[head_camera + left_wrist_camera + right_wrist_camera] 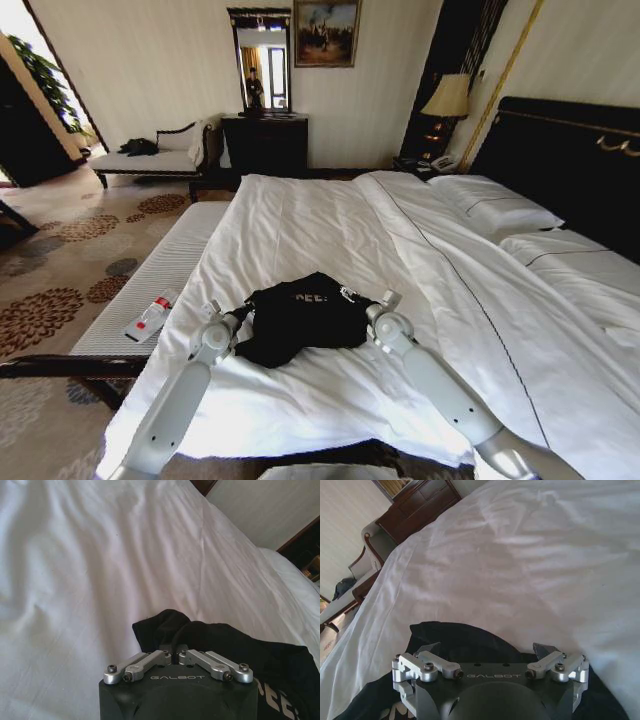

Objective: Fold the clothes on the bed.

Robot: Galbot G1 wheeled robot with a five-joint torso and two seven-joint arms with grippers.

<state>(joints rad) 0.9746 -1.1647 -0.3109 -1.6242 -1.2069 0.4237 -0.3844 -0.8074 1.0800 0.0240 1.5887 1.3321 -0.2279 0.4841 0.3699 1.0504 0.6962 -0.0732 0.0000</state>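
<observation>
Both tools on black T-shirt, near edge of bed

Left tool (176,656) clenched on a bunched fold of T-shirt (300,318) at its left side; right tool (490,652) spread wide, released, pressed over shirt's right side, gripping nothing visible. Shirt crumpled in a heap on white duvet (330,240) of bed (560,150), between the two arms, white lettering partly showing. Likely light, limp cotton, no stiffness, sags and bunches when lifted, slides easily over smooth duvet; best taken at hem corners or shoulder seams, pinching one layer only. Head view gives whole heap outline plus side bench (160,270) with bottle (150,318). Left wrist view reveals pinched cloth. Right wrist view reveals open fingers (429,648).
</observation>
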